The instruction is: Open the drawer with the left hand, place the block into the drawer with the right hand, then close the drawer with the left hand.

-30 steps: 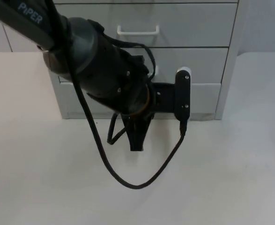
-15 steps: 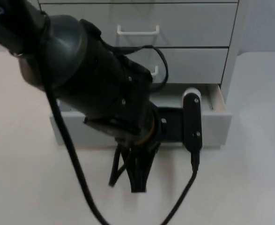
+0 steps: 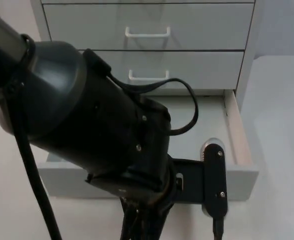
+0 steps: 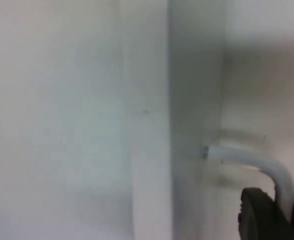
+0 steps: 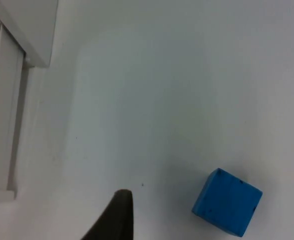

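At the drawer (image 3: 239,150) front my left tool (image 4: 282,210) grips the handle (image 4: 267,165) to draw it out; beside it my right tool (image 5: 117,220) waits by the block (image 5: 227,208), spread unclear.

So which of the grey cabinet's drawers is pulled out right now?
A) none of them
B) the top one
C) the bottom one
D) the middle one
C: in the top view the bottom drawer of the grey cabinet juts out over the white table with its inside showing, while the two drawers above sit flush; the left gripper is at its white handle.
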